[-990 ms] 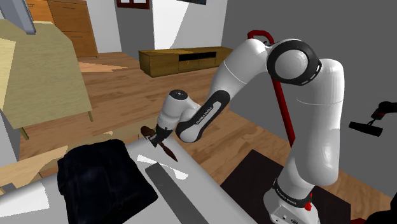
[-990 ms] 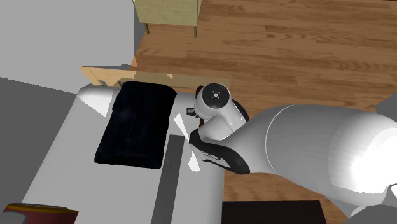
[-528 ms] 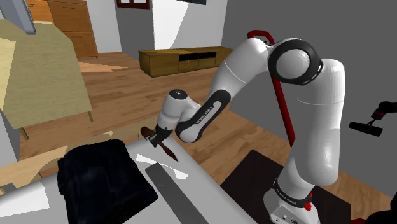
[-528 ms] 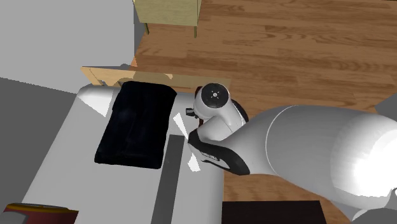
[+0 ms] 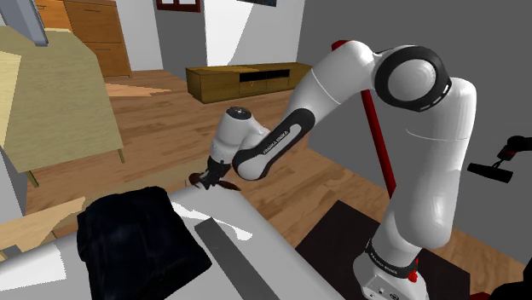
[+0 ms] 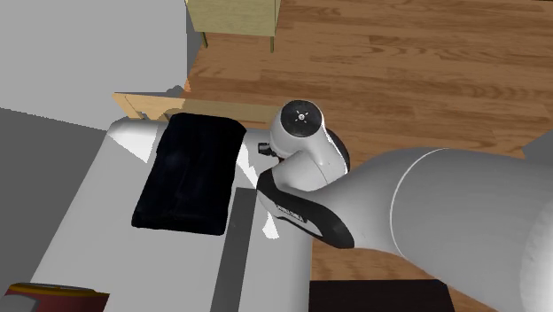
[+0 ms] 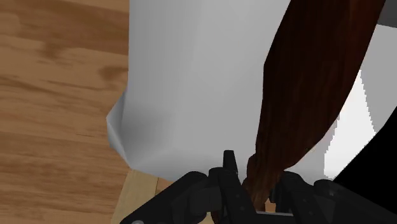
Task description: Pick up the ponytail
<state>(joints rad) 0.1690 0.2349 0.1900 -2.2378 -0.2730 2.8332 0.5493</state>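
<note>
The ponytail [image 7: 306,95] is a long dark reddish-brown strand of hair. In the wrist view it hangs from between my two black fingers over the white surface [image 7: 191,76], near that surface's corner. My gripper [image 7: 259,188] is shut on its narrow end. In the shoulder view my gripper [image 5: 210,179] hovers just above the far edge of the white surface [image 5: 264,256], with a brown bit of the ponytail [image 5: 199,178] showing beside it. In the second exterior view the white wrist [image 6: 301,133] covers the hand.
A black folded cloth [image 5: 136,234] [image 6: 190,173] lies on the white surface close to the gripper. A grey strip [image 5: 230,251] runs along the surface. Wooden floor [image 5: 170,119] lies past the edge, with a beige table [image 5: 51,102] and a red pole [image 5: 379,162].
The hand has risen a little and shifted away from the surface, taking the ponytail with it. Its tail no longer lies along the white surface in the shoulder view.
</note>
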